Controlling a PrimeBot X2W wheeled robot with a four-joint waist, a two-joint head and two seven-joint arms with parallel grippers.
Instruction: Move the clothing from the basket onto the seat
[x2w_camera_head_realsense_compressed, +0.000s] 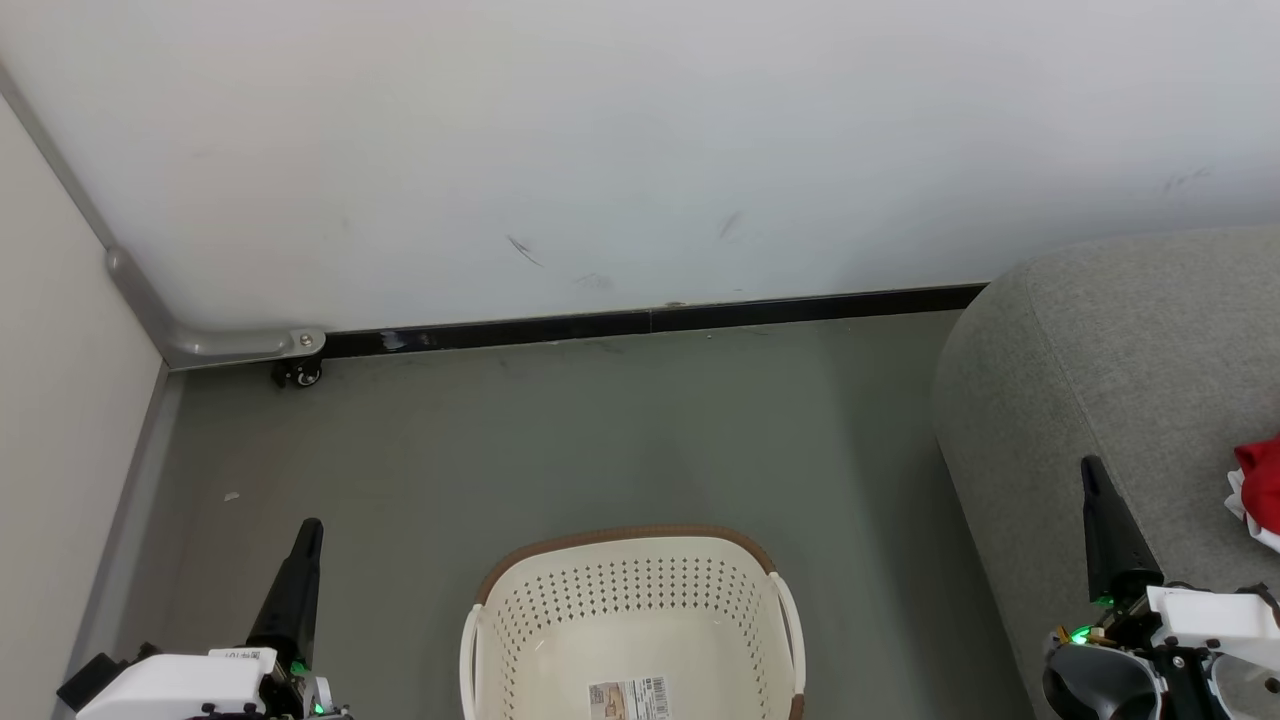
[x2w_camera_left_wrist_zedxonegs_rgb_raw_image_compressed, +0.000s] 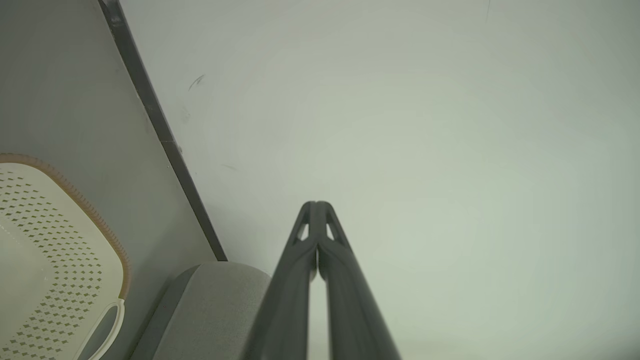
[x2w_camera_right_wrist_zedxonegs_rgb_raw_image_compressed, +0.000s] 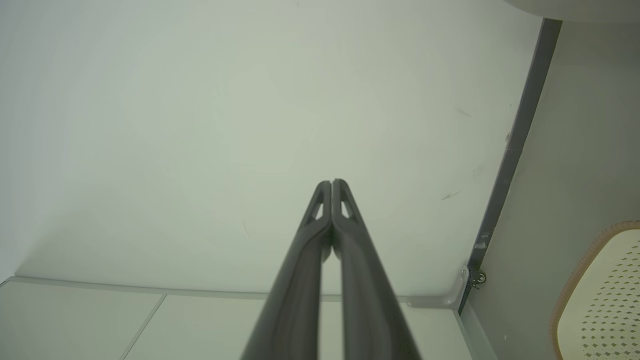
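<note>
- Well, in the head view we find the basket (x2w_camera_head_realsense_compressed: 620, 590) on the floor, its visible bottom bare except for a label (x2w_camera_head_realsense_compressed: 628, 697); its near end is cut off; red clothing (x2w_camera_head_realsense_compressed: 1258, 480) with white trim lies on the seat (x2w_camera_head_realsense_compressed: 1100, 350) at the right edge.
- In the left wrist view the left tool (x2w_camera_left_wrist_zedxonegs_rgb_raw_image_compressed: 316, 205) has its fingers pressed together on nothing, aimed at the wall (x2w_camera_left_wrist_zedxonegs_rgb_raw_image_compressed: 450, 125).
- In the right wrist view the right tool (x2w_camera_right_wrist_zedxonegs_rgb_raw_image_compressed: 331, 182) is likewise closed and empty; we judge the transfer still to be done.
</note>
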